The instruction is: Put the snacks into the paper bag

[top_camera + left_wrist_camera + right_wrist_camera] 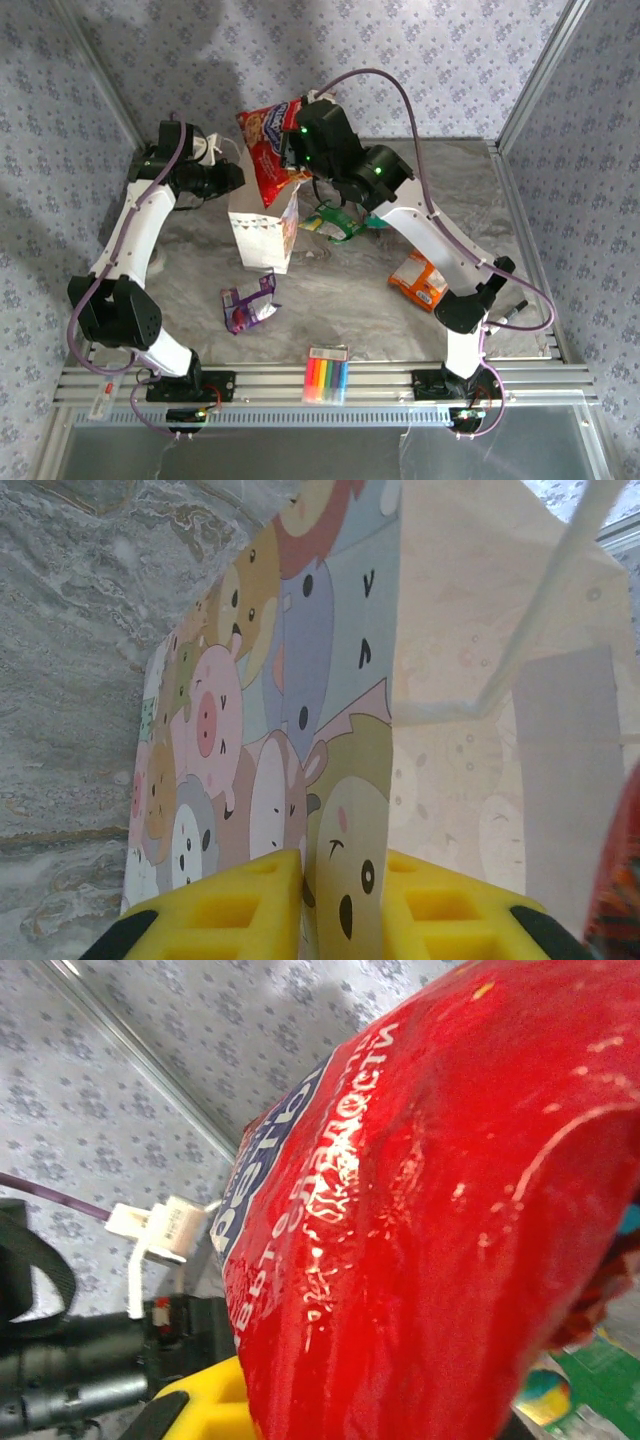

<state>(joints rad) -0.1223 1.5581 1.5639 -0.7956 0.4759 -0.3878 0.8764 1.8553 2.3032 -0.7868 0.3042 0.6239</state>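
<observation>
So the right gripper [296, 150] has the red packet [268, 150] clamped, hanging lengthwise-down just above the bag [262, 238] at upper middle, left gripper [237, 180] pinching its rim.

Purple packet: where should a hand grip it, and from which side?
The purple packet lies crumpled on the table, just in front of the bag. Its far right corner seems to curl up off the surface, so pinch that raised edge, coming straight down from above. The flatter foil body would likely give a hand little to close on.
</observation>
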